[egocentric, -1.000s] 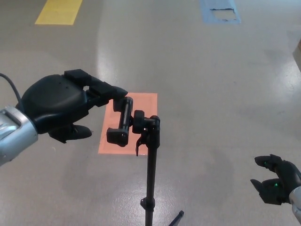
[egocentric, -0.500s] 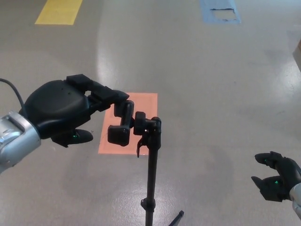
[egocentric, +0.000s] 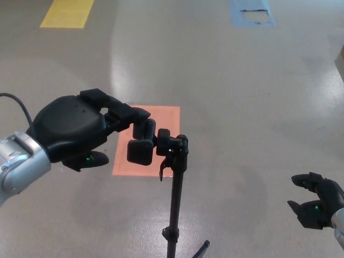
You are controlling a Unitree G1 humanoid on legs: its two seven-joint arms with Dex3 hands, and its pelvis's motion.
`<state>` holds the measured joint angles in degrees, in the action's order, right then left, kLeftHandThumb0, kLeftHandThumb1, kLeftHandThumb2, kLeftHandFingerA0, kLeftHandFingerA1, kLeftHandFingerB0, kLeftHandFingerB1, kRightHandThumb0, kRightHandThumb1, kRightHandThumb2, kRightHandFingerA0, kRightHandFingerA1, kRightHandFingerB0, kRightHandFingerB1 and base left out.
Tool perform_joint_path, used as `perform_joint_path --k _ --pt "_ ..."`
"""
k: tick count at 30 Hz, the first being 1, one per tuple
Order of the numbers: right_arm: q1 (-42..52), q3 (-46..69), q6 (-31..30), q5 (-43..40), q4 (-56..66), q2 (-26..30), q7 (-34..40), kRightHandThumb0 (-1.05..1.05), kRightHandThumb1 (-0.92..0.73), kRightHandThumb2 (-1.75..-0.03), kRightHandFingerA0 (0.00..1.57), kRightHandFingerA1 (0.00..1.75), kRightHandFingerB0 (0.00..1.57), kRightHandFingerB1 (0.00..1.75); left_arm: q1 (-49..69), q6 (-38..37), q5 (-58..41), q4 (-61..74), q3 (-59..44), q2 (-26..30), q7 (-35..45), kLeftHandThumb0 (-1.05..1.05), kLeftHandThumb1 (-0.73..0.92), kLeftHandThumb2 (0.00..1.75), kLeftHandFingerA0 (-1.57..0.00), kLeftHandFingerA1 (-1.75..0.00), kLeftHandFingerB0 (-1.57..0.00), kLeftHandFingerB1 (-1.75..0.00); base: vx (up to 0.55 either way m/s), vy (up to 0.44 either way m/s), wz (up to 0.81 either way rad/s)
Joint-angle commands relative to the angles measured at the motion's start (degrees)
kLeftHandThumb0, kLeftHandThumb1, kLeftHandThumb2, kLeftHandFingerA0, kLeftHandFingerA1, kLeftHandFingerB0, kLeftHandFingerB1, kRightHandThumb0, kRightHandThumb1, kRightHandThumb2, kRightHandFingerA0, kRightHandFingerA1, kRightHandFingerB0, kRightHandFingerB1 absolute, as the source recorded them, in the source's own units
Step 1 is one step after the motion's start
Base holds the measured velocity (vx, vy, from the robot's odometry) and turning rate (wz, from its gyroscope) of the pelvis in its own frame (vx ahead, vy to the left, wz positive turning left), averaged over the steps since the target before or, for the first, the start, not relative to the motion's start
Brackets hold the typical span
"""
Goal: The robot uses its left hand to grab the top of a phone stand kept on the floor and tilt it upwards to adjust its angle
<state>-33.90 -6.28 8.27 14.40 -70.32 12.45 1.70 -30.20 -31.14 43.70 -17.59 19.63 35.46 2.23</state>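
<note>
A smooth grey floor (egocentric: 252,97) with a dull sheen is seen across the whole frame. A salmon-coloured rectangle (egocentric: 161,115) is marked on it at the centre, partly hidden. A yellow rectangle (egocentric: 67,12) is found at the upper left and a blue one (egocentric: 252,13), worn bare inside, at the upper right. The phone stand (egocentric: 173,199) is set on the floor at the lower centre, one leg showing at the bottom edge.

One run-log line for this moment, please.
left hand: fingers on phone clamp | phone stand: upright | right hand: open, idle

Black phone stand (egocentric: 173,177) on grey floor (egocentric: 242,97) marked by orange (egocentric: 161,121), yellow (egocentric: 67,13) and blue patches (egocentric: 251,12).
</note>
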Motion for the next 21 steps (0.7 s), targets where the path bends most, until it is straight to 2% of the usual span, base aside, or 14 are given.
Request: perform_joint_path --k 1,9,13,14,17,18,21 --pt "-0.6 0.3 -1.0 -0.2 -0.3 0.9 -0.5 -0.3 -0.74 -0.63 0.5 0.43 0.27 0.32 1.4 0.4 0.5 0.5 0.6 -0.4 0.4 -0.31 0.59 0.63 -0.21 -0.33 -0.15 -0.35 0.0 0.0 0.0" --pt "-0.7 0.5 -1.2 -0.3 -0.3 0.9 -0.8 -0.3 -0.74 -0.62 0.43 0.41 0.26 0.32 2.0 0.9 0.1 0.5 0.8 -0.6 1.2 -0.29 0.59 0.62 -0.23 -0.33 -0.15 -0.35 0.0 0.0 0.0" --pt "-0.9 0.4 -1.5 -0.1 -0.3 0.9 -0.8 -0.3 -0.75 -0.63 0.44 0.41 0.26 0.32 2.3 0.6 0.7 0.4 0.9 -0.8 0.1 -0.28 0.57 0.61 -0.24 -0.33 -0.17 -0.36 0.0 0.0 0.0" --pt "-0.9 0.4 -1.5 -0.1 -0.3 0.9 -0.7 -0.31 -0.74 -0.63 0.53 0.45 0.27 0.32 2.4 0.5 0.9 0.3 0.9 -0.7 -0.2 -0.28 0.57 0.6 -0.25 -0.33 -0.18 -0.36 0.0 0.0 0.0" --pt "-0.9 0.4 -1.3 -0.2 -0.1 0.8 -0.6 -0.31 -0.74 -0.64 0.54 0.46 0.27 0.33 2.6 0.3 1.1 -0.1 1.1 -0.7 -0.6 -0.27 0.57 0.6 -0.24 -0.33 -0.17 -0.35 0.0 0.0 0.0" --pt "-0.9 0.5 -1.4 -0.2 -0.1 0.9 -0.8 -0.3 -0.75 -0.63 0.47 0.42 0.27 0.32 2.6 0.2 1.2 -0.1 1.2 -0.7 -0.7 -0.28 0.56 0.61 -0.25 -0.33 -0.18 -0.35 0.0 0.0 0.0" --pt "-1.0 0.6 -1.4 -0.4 -0.2 0.9 -1.1 -0.29 -0.74 -0.62 0.42 0.41 0.26 0.32 2.7 0.2 1.6 -0.2 1.4 -0.6 -1.0 -0.28 0.56 0.61 -0.25 -0.33 -0.17 -0.36 0.0 0.0 0.0"
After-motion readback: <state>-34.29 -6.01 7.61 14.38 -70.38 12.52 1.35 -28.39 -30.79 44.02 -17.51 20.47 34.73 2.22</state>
